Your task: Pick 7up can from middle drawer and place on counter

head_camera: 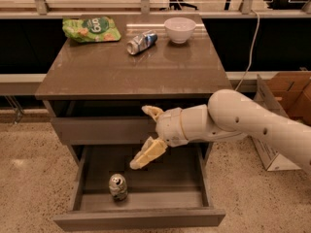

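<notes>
Gripper (139, 138) spread wide and empty, over the open middle drawer (141, 218). 7up can (118, 187) upright on the drawer floor, front-left, below gripper, not touching.

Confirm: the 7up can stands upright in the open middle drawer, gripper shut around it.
Wrong: the camera view shows the gripper open, above and right of the 7up can, not touching. The can does stand upright in the open middle drawer.
</notes>
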You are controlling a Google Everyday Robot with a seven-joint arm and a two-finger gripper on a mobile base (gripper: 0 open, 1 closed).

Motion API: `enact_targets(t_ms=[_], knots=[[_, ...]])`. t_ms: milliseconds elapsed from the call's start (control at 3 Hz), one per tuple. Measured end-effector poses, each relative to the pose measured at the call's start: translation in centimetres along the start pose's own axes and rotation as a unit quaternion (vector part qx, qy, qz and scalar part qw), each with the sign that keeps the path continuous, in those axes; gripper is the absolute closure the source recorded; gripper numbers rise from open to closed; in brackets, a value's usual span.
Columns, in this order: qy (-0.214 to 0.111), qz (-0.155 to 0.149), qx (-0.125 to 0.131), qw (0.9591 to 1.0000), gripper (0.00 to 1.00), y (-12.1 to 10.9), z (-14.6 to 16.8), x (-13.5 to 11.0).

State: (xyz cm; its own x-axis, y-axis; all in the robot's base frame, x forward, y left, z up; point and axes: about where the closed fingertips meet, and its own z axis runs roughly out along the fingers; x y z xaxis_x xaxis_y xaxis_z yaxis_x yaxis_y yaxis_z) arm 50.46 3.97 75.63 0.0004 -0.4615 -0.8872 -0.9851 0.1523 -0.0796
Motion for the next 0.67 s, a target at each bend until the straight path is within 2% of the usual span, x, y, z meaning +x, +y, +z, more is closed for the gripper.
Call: enact_targets(t_ms=[333,667], knots=[[-0.067,0.022,0.001,0.9975,0.00,0.3,5.3,4.7],[-0.115,-0.013,0.028,0.9929,0.00,-0.6,8.9,7.1]])
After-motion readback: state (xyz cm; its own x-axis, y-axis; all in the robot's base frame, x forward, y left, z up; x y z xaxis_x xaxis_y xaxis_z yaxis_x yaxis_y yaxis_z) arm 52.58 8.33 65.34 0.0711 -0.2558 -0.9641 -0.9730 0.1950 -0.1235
